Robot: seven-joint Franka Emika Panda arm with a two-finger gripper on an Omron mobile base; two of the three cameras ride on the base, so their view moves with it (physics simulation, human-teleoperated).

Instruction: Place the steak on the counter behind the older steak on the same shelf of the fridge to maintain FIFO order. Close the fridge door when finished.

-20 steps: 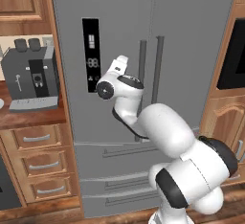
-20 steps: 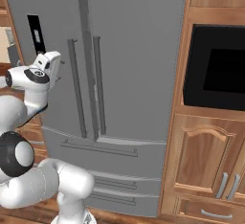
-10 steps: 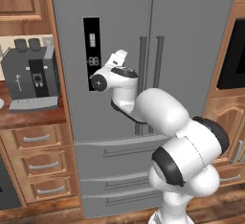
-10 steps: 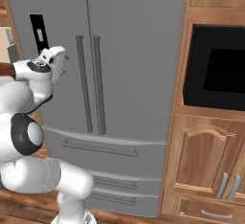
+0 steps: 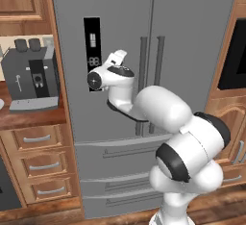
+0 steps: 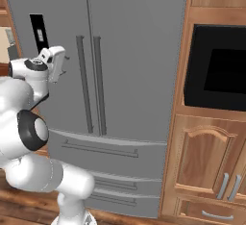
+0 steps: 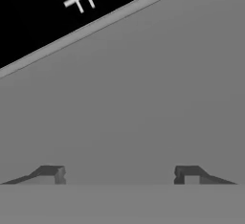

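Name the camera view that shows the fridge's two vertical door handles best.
The right base view: both door handles stand unblocked from top to bottom on the fridge. In the left base view the arm covers a stretch below their middle. The hand view faces bare grey door beside the black display panel, no handles.

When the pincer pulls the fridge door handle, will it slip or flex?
The left door's bar handle looks rigid and smooth, so it probably won't flex but may slip. The tall fridge door likely swings heavily. The pincer stands open near the grey door face.
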